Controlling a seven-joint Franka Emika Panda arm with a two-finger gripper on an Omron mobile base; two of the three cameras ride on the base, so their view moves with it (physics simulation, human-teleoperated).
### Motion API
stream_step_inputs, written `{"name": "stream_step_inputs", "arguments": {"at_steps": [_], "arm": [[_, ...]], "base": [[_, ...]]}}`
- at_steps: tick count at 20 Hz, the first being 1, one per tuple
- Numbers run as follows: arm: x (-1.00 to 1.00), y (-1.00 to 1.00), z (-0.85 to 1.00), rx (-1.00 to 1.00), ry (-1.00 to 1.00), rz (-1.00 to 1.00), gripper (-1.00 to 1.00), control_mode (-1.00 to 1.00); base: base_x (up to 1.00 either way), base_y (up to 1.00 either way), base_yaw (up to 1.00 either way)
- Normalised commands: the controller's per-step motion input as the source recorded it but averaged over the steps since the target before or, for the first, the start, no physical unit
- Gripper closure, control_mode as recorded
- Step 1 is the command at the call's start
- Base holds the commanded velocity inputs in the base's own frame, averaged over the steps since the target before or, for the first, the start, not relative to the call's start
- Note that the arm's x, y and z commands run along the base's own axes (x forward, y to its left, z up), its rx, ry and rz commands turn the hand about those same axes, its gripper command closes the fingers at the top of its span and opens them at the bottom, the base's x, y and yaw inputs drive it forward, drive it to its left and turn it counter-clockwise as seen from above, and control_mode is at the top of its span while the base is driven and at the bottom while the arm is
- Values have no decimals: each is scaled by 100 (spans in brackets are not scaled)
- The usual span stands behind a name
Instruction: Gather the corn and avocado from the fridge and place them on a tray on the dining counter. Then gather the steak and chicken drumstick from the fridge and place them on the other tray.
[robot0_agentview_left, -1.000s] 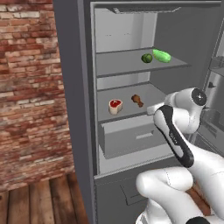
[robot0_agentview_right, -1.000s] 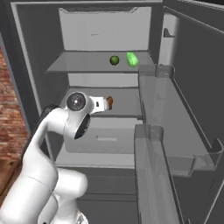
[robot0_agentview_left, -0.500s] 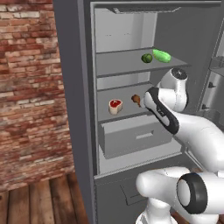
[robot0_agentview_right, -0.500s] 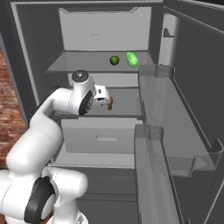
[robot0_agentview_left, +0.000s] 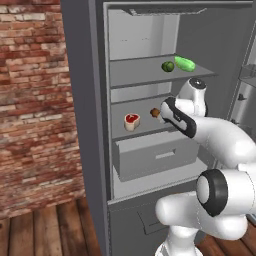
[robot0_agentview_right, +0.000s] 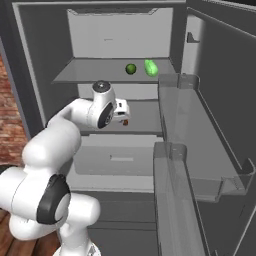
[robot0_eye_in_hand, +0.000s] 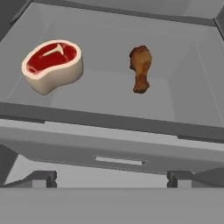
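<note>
You are looking into the tall grey open refrigerator (robot0_agentview_left: 95, 100), where the white arm is reaching toward the middle shelf (robot0_eye_in_hand: 109, 109). The two-finger gripper (robot0_eye_in_hand: 111, 177) is hovering just outside that shelf's front edge, its dark fingertips (robot0_eye_in_hand: 41, 178) standing wide apart and released, nothing between them.

On the middle shelf, the raw red steak with a pale fat rim (robot0_eye_in_hand: 52, 65) is lying flat toward one side, and the browned chicken drumstick (robot0_eye_in_hand: 141, 68) is lying beside it, the two well apart and not touching. In the hand view the drumstick is sitting nearer the centre line of the gripper than the steak. From the left base view, the steak (robot0_agentview_left: 132, 120) is showing clear of the arm while the drumstick (robot0_agentview_left: 155, 113) is peeking out just beside the wrist; from the right base view a small brown piece of the drumstick (robot0_agentview_right: 126, 121) is showing just past the hand.

One shelf higher, the dark green round avocado (robot0_agentview_left: 168, 66) and the bright green-husked ear of corn (robot0_agentview_left: 185, 63) are resting close together near the shelf's front, the corn (robot0_agentview_right: 150, 67) lying at a slant beside the avocado (robot0_agentview_right: 131, 68).

Below the meat shelf, a closed grey drawer with a slim handle (robot0_agentview_left: 155, 155) is sitting. The refrigerator door with clear bins (robot0_agentview_right: 200, 165) is standing open, and a red brick wall (robot0_agentview_left: 35, 100) is flanking the cabinet.
</note>
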Motion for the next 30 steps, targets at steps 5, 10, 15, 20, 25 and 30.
{"name": "stream_step_inputs", "arguments": {"at_steps": [5,10,15,20,25,30], "arm": [[38,0,-13,0,0,-5,-100,-100],[33,0,-13,0,2,-8,-100,-100],[33,0,-13,0,4,-7,-100,-100],[38,0,-13,0,4,-4,-100,-100],[31,0,-16,0,2,0,-100,-100],[28,0,-21,0,1,0,-100,-100]], "base": [[0,0,0],[0,0,0],[0,0,0],[0,0,0],[0,0,0],[0,0,0]]}}
